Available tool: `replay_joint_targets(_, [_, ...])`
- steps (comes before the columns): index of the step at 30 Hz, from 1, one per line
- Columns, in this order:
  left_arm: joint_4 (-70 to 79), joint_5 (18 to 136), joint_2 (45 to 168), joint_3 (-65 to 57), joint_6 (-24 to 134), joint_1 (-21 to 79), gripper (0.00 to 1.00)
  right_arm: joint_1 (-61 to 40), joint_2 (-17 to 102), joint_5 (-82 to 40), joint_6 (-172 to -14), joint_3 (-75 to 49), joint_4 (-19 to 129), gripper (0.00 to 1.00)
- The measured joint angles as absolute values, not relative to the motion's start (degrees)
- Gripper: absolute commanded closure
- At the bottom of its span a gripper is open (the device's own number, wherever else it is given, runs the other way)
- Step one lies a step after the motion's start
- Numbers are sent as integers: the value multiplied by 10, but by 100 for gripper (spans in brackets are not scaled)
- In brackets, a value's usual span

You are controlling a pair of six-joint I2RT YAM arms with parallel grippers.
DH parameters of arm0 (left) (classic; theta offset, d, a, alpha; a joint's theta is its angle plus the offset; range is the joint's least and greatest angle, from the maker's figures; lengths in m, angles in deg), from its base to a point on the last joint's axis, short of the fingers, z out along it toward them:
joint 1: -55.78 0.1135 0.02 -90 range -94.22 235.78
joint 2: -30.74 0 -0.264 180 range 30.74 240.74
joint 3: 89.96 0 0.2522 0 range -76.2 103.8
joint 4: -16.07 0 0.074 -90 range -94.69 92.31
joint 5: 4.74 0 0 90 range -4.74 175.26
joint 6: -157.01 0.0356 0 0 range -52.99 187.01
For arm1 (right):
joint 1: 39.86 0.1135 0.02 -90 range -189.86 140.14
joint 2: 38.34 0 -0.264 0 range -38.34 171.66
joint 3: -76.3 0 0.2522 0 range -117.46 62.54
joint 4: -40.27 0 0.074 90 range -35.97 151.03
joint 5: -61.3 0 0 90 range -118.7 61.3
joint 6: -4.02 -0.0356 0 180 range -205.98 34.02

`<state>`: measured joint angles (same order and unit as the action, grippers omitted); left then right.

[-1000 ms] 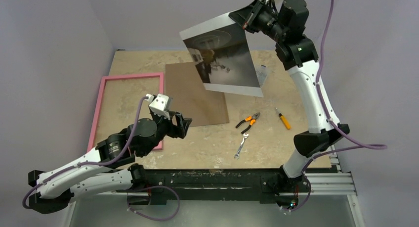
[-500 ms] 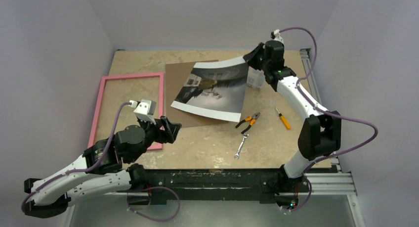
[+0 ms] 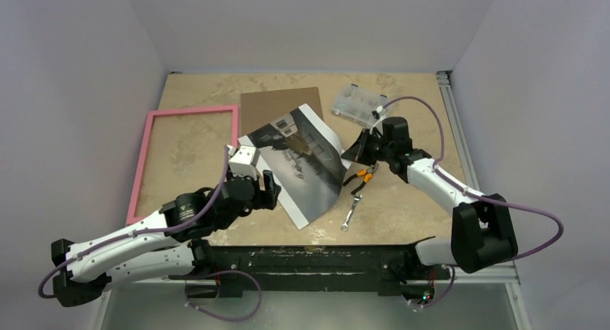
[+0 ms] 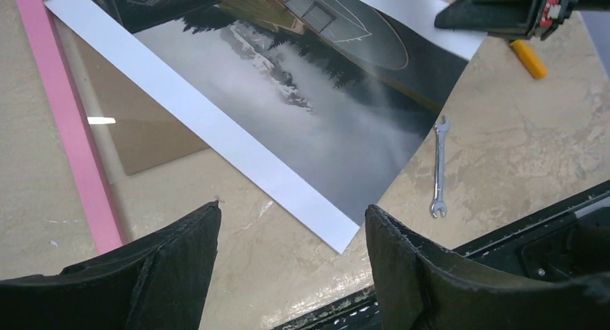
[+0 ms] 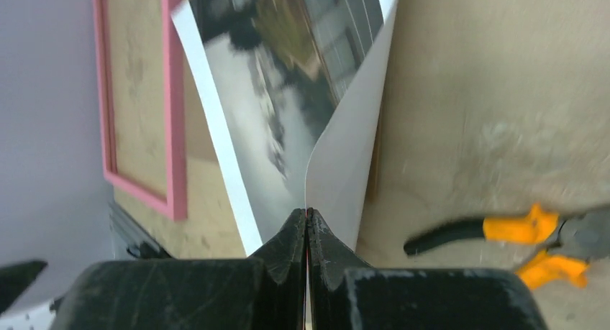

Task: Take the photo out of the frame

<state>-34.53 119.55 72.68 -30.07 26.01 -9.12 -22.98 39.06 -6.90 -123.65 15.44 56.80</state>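
Note:
The photo (image 3: 298,165) is a grey-toned print with white margins, lying curled on the table partly over the brown backing board (image 3: 273,107). It also shows in the left wrist view (image 4: 309,93) and the right wrist view (image 5: 266,121). My right gripper (image 3: 352,152) is shut on the photo's right edge, which bends upward (image 5: 307,211). The pink frame (image 3: 188,113) lies empty at the left. My left gripper (image 3: 270,190) is open and empty, hovering above the table beside the photo's near-left edge (image 4: 291,215).
Orange-handled pliers (image 3: 363,177), a small wrench (image 3: 350,213) and an orange screwdriver (image 4: 529,58) lie right of the photo. A clear plastic box (image 3: 356,103) stands at the back. The table's front edge with its black rail (image 3: 316,254) is near.
My right gripper has brought the photo down from high in the air to the table, toward the front. My left gripper has moved down, next to the photo.

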Motion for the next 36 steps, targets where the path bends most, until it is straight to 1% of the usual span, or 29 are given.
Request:
replay_joint_targets(1, [-342,1195,740,-301,257,-91,29,-226,388,-50,-1230,171,575,100])
replay_joint_targets(4, [-327,1188,765,-311,248,-91,29,-222,376,-8,-1209,206,610,95])
replay_joint_targets(8, [-317,1181,770,-321,241,-91,29,-222,340,26,-1172,231,653,83])
replay_joint_targets(10, [-309,1180,770,-321,241,-90,29,-222,320,43,-1155,245,660,79])
replay_joint_targets(14, [-304,1180,773,-321,241,-87,29,-222,339,87,-1138,264,649,69])
replay_joint_targets(18, [-304,1179,777,-321,241,-84,29,-222,394,130,-1128,270,631,67])
replay_joint_targets(23, [-304,1178,778,-321,241,-84,29,-222,462,170,-1118,268,604,67])
replay_joint_targets(28, [-304,1176,781,-321,241,-80,29,-206,502,176,-1119,262,578,66])
replay_joint_targets(30, [-304,1174,786,-320,241,-79,29,-195,512,177,-1124,262,560,67])
replay_joint_targets(31, [-304,1174,789,-319,242,-77,29,-190,519,178,-1128,262,549,70])
replay_joint_targets(32, [-304,1173,791,-318,242,-77,29,-184,526,178,-1134,262,536,76])
replay_joint_targets(33, [-304,1172,793,-317,242,-76,29,-179,534,179,-1142,263,521,87])
replay_joint_targets(34, [-304,1171,795,-316,242,-76,29,-175,541,179,-1149,265,508,95])
replay_joint_targets(35, [-304,1170,796,-315,243,-76,29,-169,548,181,-1159,268,490,100])
replay_joint_targets(36, [-304,1169,797,-313,244,-76,29,-164,553,183,-1173,274,469,100])
